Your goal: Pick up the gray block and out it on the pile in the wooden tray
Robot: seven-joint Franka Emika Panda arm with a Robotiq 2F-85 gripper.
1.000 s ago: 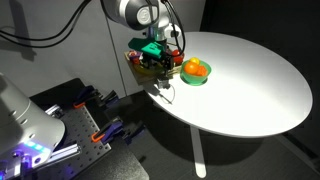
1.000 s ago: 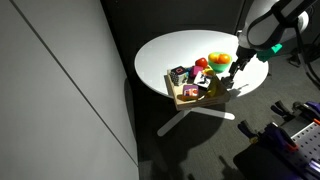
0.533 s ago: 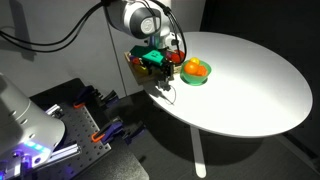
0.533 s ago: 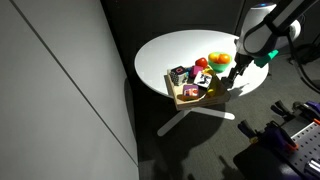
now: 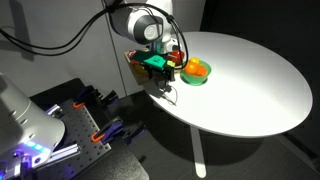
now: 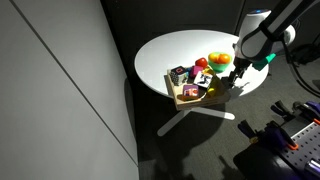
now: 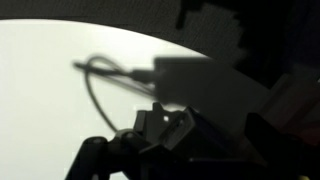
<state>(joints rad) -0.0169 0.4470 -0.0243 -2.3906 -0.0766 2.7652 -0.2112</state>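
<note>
End effector (image 5: 160, 67): low over the wooden tray (image 5: 133, 60); dark in the wrist view (image 7: 165, 130), but its fingers are apart.
Gray block: cannot be singled out from the pile in the tray (image 6: 190, 100).
Green bowl (image 5: 198, 79): just beside the tray, holding orange fruit.
Surface (image 5: 245, 80): round and white, with the tray at its edge.

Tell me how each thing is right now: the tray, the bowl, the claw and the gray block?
Tray: on the table near its edge, piled with blocks.
Bowl: upright, with fruit in it.
Claw: low at the tray's end; open.
Gray block: too small to pick out.
</note>
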